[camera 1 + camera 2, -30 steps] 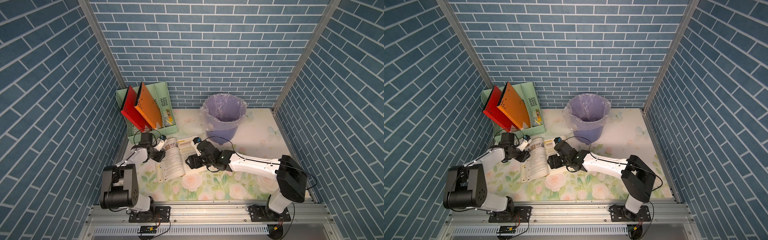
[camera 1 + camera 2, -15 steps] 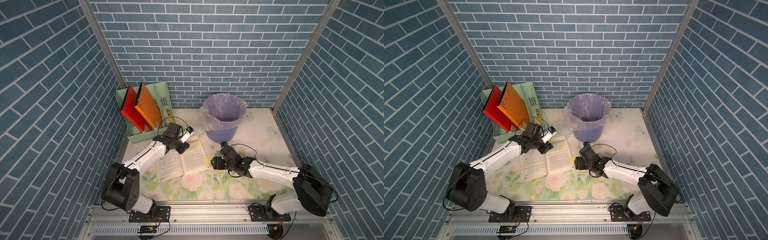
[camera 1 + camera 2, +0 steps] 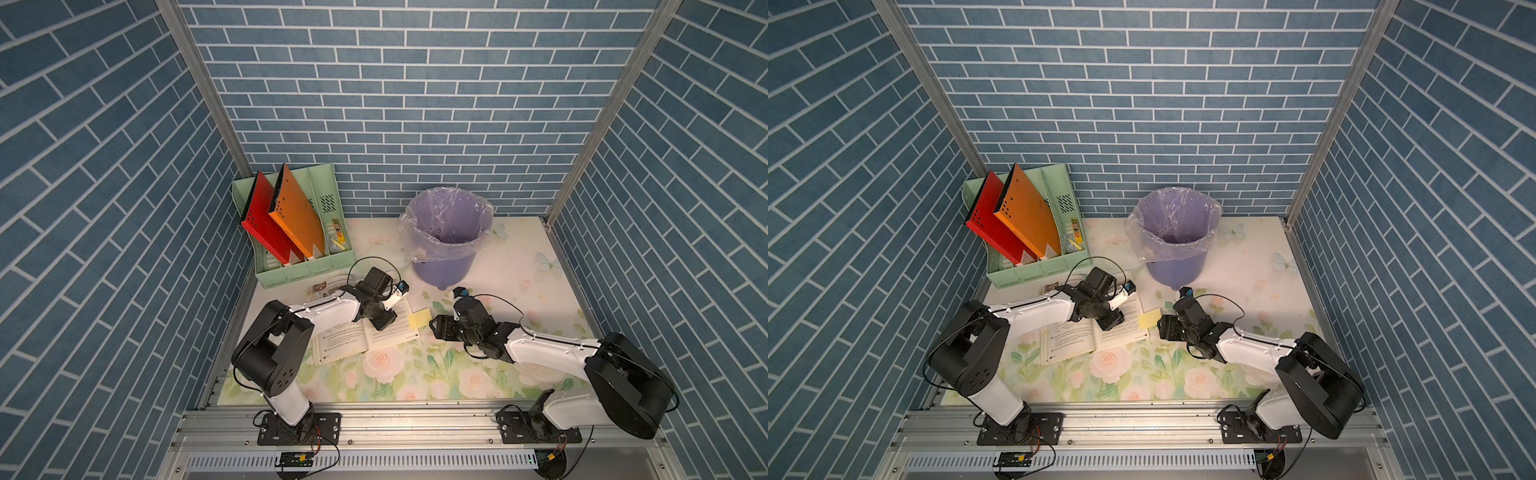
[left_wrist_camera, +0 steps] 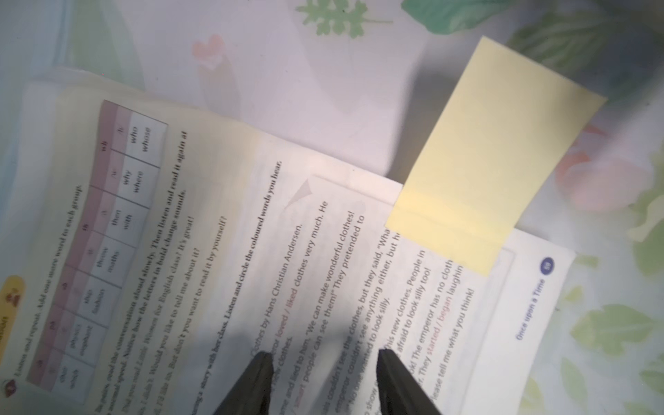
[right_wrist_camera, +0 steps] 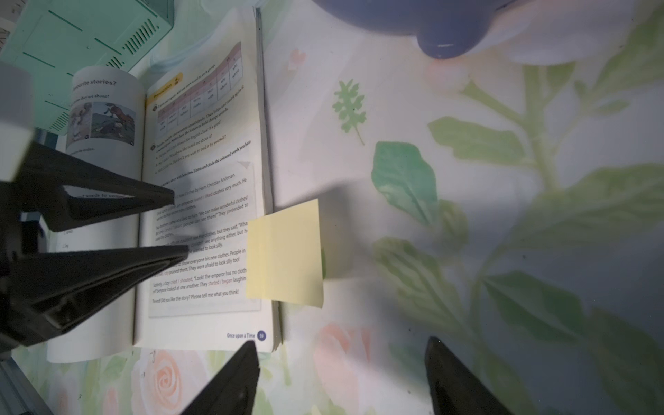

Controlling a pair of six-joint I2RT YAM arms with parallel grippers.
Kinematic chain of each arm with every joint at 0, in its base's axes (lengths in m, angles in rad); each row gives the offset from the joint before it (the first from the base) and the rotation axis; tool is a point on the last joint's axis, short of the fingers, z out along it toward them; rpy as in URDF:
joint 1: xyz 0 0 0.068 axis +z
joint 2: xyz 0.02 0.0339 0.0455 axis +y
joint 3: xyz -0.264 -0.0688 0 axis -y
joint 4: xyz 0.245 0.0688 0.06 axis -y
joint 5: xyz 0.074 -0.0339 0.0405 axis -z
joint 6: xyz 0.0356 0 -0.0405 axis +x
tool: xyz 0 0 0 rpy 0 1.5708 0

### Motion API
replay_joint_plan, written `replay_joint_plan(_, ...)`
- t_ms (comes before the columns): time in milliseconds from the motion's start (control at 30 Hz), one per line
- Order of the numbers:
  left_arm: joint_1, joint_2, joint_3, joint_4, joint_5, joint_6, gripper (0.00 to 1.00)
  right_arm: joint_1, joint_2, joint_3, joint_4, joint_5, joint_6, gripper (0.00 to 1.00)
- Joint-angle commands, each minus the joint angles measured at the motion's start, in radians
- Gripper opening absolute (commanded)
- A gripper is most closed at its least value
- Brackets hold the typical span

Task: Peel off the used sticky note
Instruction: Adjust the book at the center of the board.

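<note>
A pale yellow sticky note [image 3: 419, 319] [image 3: 1149, 320] is stuck by one edge to the right page of an open book [image 3: 357, 337] [image 3: 1077, 338]. The rest of the note hangs out over the table. My left gripper [image 3: 384, 322] [image 4: 325, 357] is low over that right page, open, with only printed text between its fingertips and the sticky note [image 4: 492, 161] just ahead. My right gripper [image 3: 437, 328] [image 5: 341, 345] is above the table to the right of the book, open and empty. It faces the sticky note [image 5: 285, 255] from close by.
A purple bin [image 3: 446, 237] with a clear liner stands behind the book. At the back left a green file rack [image 3: 299, 266] holds red and orange folders. A floral cloth [image 3: 415, 374] covers the table. Blue brick walls close in three sides.
My left gripper crossed from the book's left edge to the right page and its jaws narrowed a little. The right gripper drew back from the book's middle to the table on the book's right.
</note>
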Motion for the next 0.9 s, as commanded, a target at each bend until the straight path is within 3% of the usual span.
replay_joint_plan(0,-0.026,-0.015,-0.051,0.009,-0.033,0.034,0.51,-0.006,-0.024,-0.010,0.017,0.002,0.006,0.74)
replay_joint_plan(367,-0.030,-0.119,-0.148,-0.060,-0.035,0.123,0.48,-0.009,0.026,0.046,-0.044,0.022,-0.045,0.79)
replay_joint_plan(467,-0.030,-0.151,-0.174,-0.082,-0.032,0.141,0.48,-0.009,0.020,0.060,-0.074,0.062,-0.050,0.99)
replay_joint_plan(867,-0.031,-0.235,-0.217,-0.183,-0.017,0.209,0.48,-0.010,-0.168,-0.052,-0.022,0.203,-0.053,0.99)
